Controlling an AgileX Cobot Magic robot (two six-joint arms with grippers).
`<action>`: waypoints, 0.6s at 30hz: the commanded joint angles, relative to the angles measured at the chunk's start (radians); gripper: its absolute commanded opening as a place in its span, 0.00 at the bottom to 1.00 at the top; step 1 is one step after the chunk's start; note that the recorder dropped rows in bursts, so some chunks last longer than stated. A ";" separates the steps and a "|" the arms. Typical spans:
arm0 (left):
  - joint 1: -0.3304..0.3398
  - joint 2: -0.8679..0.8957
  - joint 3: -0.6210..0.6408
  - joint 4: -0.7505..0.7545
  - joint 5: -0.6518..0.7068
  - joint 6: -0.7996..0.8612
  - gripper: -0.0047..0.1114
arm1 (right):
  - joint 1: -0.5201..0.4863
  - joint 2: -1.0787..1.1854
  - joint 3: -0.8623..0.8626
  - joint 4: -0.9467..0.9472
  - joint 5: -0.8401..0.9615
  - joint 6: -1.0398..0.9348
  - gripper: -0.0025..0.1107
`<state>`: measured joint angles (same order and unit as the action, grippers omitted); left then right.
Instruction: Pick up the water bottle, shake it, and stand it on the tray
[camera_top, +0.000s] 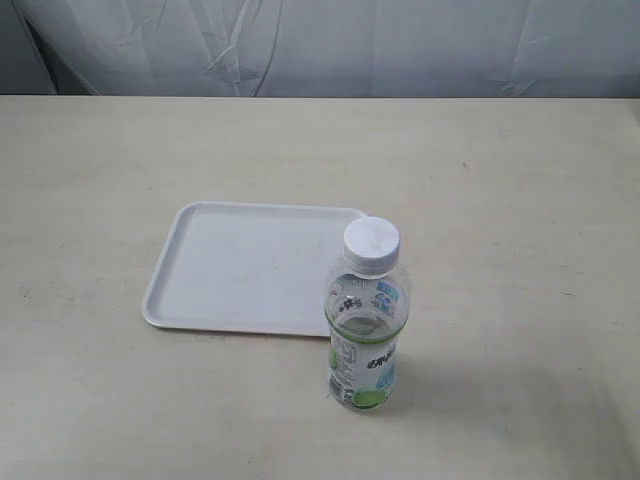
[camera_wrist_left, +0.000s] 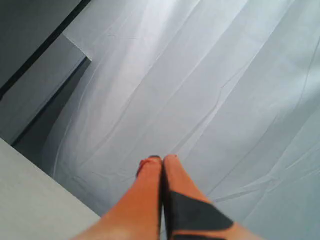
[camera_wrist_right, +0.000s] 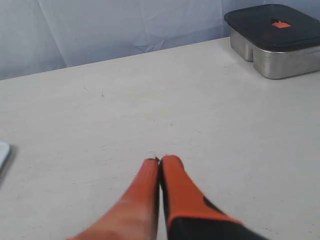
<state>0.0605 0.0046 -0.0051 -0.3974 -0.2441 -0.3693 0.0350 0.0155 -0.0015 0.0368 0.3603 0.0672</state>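
Well, clear plastic water bottle (camera_top: 367, 320) beside flat white tray (camera_top: 240, 265); L gripper (camera_wrist_left: 162, 159), R gripper (camera_wrist_right: 160, 159) tips together

Your water bottle (camera_top: 366, 320) is blocking the near right corner of the tray (camera_top: 230, 270) in the exterior view, and its label print is too small to read. In the right wrist view, only a sliver of that tray shows, and the lidded steel container (camera_wrist_right: 275, 42) runs off the frame edge.

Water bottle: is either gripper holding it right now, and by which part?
Nothing is held. The left gripper and right gripper both have their jaws shut on nothing, and the water bottle stands alone on the table beside the tray.
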 joint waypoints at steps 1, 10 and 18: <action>0.005 -0.005 0.005 -0.011 -0.022 -0.219 0.04 | -0.005 -0.005 0.001 0.000 -0.006 -0.004 0.06; -0.034 0.165 -0.188 1.047 -0.218 -0.994 0.04 | -0.005 -0.005 0.001 0.000 -0.006 -0.004 0.06; -0.034 0.642 -0.466 1.342 -0.604 -0.840 0.04 | -0.005 -0.005 0.001 0.000 -0.006 -0.004 0.06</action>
<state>0.0326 0.5016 -0.3716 0.8488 -0.6982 -1.2942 0.0350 0.0155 -0.0015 0.0368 0.3603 0.0672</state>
